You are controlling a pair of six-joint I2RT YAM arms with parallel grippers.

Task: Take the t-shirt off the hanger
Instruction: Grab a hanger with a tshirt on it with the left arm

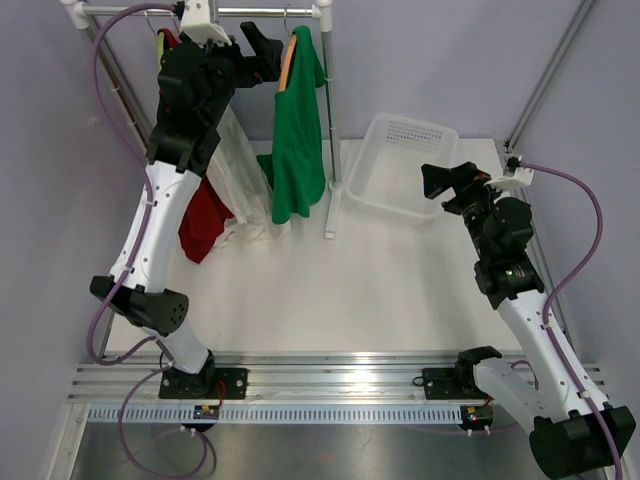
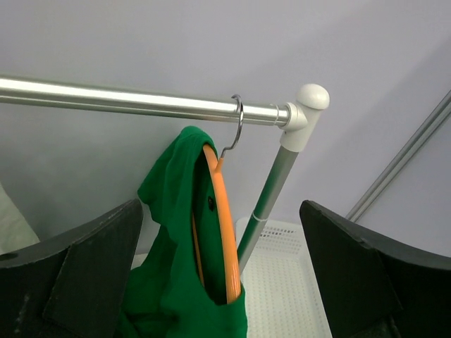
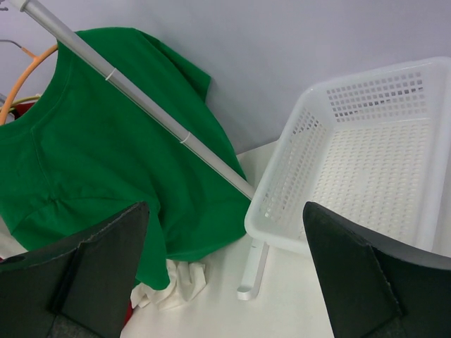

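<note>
Your left hand (image 1: 262, 52) spread wide, empty, raised to rail (image 2: 127, 100) height. Green t-shirt (image 2: 165, 282) hangs dead ahead on orange hanger (image 2: 224, 225), collar within reach. Right hand (image 1: 440, 185) released too: shirt hem ahead-left, basket (image 3: 366, 162) ahead-right, likely drop spot.

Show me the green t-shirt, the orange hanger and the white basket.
green t-shirt (image 3: 106, 141), right wrist view, chest panel.
orange hanger (image 2: 227, 225), left wrist view, its curved arm.
white basket (image 3: 289, 176), right wrist view, perforated left wall.
</note>
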